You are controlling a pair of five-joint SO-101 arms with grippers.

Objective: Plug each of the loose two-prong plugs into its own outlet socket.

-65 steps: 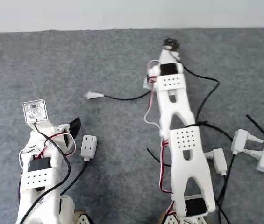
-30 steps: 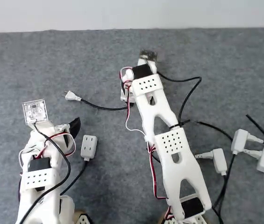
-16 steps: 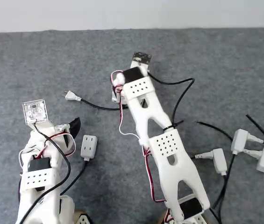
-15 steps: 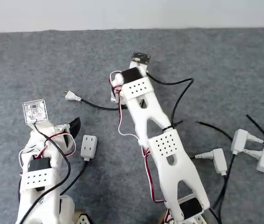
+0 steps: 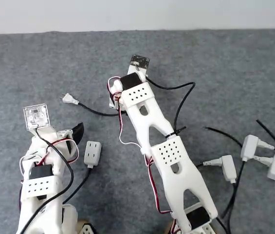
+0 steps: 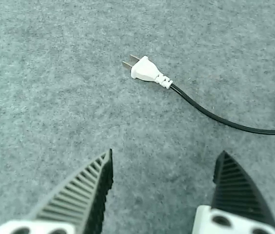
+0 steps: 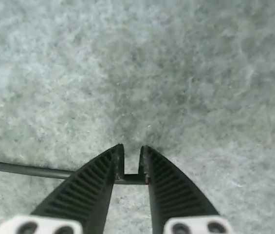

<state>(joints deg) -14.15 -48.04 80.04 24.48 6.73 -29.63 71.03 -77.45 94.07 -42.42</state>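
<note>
White two-prong plug (image 6: 144, 69) is lying loose on the grey carpet (image 5: 225, 63), well apart from the outlet socket (image 5: 92, 152). Right gripper (image 7: 131, 161) is pinching its black cord (image 6: 210, 114); left gripper (image 6: 164, 163) is hovering spread near the plug. Judged step: positioning the plug for pickup. Next move is calling for a grasp on the plug body.

White plug (image 6: 144, 71) – black cord (image 6: 210, 115) (grey speckled carpet (image 6: 54, 73))

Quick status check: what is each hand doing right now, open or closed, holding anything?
Left hand: open, holding nothing; the white plug lies free beyond it.
Right hand: closed on the black cord.
</note>
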